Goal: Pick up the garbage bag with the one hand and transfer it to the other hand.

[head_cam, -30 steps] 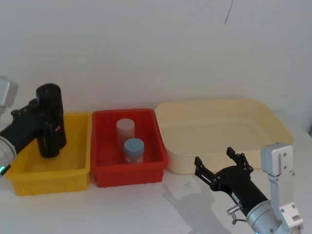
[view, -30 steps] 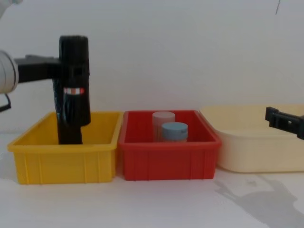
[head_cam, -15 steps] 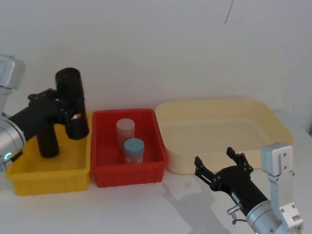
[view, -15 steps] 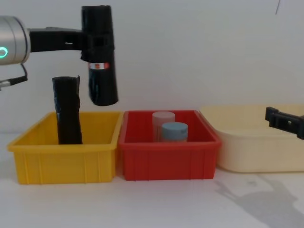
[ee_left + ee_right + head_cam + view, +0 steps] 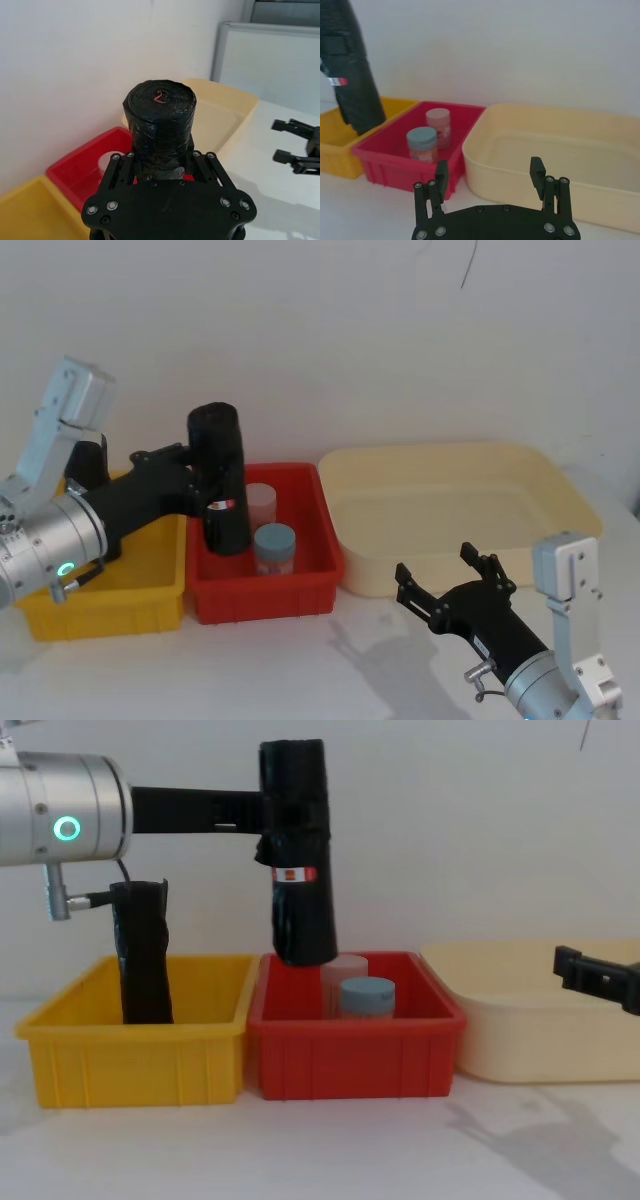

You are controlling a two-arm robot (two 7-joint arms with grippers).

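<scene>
The garbage bag [image 5: 222, 480] is a thick black roll with a red-and-white band. It hangs upright in the air over the back left of the red bin [image 5: 265, 598]. My left gripper [image 5: 207, 483] is shut on it from the left, above the band; in the chest view the garbage bag [image 5: 298, 870] has its lower end just above the bin's rim. From the left wrist, the fingers clamp the roll [image 5: 160, 120] on both sides. My right gripper [image 5: 435, 564] stands open and empty low at the front right, in front of the cream tub [image 5: 450, 502].
A yellow bin [image 5: 130, 1060] at the left holds a slimmer black roll [image 5: 143, 955] standing upright. Two jars sit in the red bin, one pale-lidded [image 5: 262, 502] and one blue-lidded [image 5: 274, 545]. The cream tub has nothing in it.
My left arm has lifted the garbage bag out of the yellow bin and carried it rightward to above the red bin. The right gripper has stayed where it was, open.
</scene>
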